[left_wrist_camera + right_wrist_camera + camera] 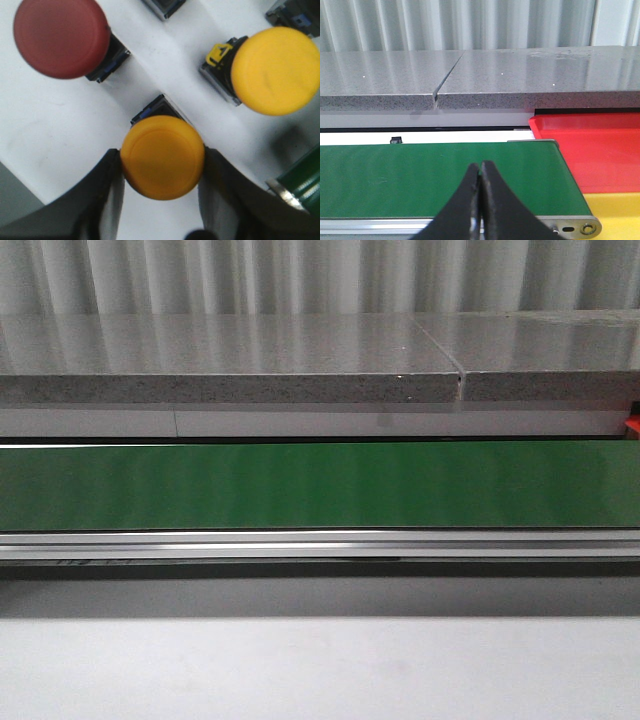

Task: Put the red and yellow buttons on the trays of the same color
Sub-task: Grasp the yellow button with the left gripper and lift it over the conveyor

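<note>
In the left wrist view, a yellow button (162, 157) stands on a white surface (45, 130), and my left gripper (161, 154) is shut on its cap, one finger touching each side. Another yellow button (276, 70) and a red button (61, 37) stand on the same surface, apart from the fingers. In the right wrist view, my right gripper (481, 166) is shut with nothing in it, above the green belt (420, 175). The red tray (600, 150) and the yellow tray (615, 212) lie just past the belt's end. Neither gripper shows in the front view.
The green conveyor belt (320, 485) runs across the front view with a metal rail (320, 543) along its near side. A grey stone ledge (230, 360) lies behind it. A corner of the red tray (632, 426) peeks in at the right edge. More button bases (162, 6) sit nearby.
</note>
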